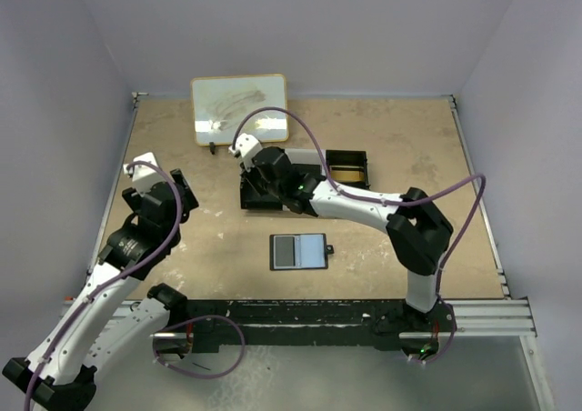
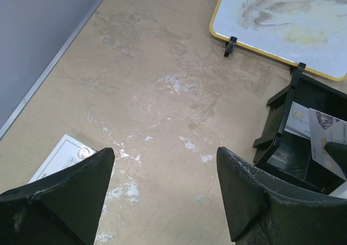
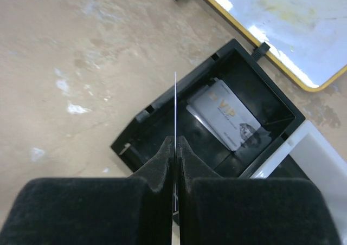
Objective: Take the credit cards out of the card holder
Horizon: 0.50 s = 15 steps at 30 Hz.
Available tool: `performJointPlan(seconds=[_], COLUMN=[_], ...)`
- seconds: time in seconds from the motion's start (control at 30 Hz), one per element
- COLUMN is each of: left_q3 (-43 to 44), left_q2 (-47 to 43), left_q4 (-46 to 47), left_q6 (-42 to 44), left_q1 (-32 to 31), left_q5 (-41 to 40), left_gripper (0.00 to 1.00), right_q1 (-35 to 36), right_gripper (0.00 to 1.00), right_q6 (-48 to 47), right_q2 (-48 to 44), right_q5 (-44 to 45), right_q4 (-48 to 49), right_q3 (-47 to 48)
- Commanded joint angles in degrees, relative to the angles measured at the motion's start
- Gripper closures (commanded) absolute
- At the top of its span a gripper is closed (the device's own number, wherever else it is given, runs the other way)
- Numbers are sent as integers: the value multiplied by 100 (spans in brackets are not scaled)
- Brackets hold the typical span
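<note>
**Card holder and surroundings, seen from above and from both wrists.** The card holder (image 1: pixel 299 251) lies unfolded and flat on the bench (image 1: pixel 409 138). It is about mid-width and nearer the arm bases than the far wall. Its left inside panel reads dark grey and its right panel pale blue. A small closure tab (image 1: pixel 328 248) projects from its right edge. Neither hand touches it.

Beyond it, toward the far wall, stands a black tray (image 3: pixel 260 82) with a white section in the middle. A grey card printed "VIP" (image 3: pixel 225 114) lies flat in the open black compartment.

The right hand (image 3: pixel 176 142) hangs over this tray, its pads pressed together on a thin card (image 3: pixel 175 101). The right wrist view shows this card edge-on as a fine pale line standing upright above the compartment rim.

The left hand (image 2: pixel 162 185) is well apart to the left, over bare bench, with its fingers (image 2: pixel 260 201) spread wide and holding nothing. A white printed card (image 2: pixel 62 155) lies on the bench, partly hidden behind the other finger.

A yellow-framed whiteboard (image 1: pixel 239 108), smeared with grey marks, lies just beyond the tray against the far edge.
</note>
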Motion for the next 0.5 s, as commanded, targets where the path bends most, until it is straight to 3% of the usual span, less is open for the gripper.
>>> performJointPlan(seconds=[0.0,0.27,0.47], left_q3=[24,30,26], left_q2=[20,12,-63], left_q4=[37,38,51], left_q6=[-50,-14,-14], left_q1=[16,21,21], left_q5=[-194,-184,-253], left_gripper=[26,26,26], right_q1=[-46,-191,-238], right_gripper=[100,100,100], right_q6=[-959,-2348,-3294], right_q2=[199,577,1106], right_q5=[429,262,621], right_q4=[-146,127,53], right_q3=[398,610,906])
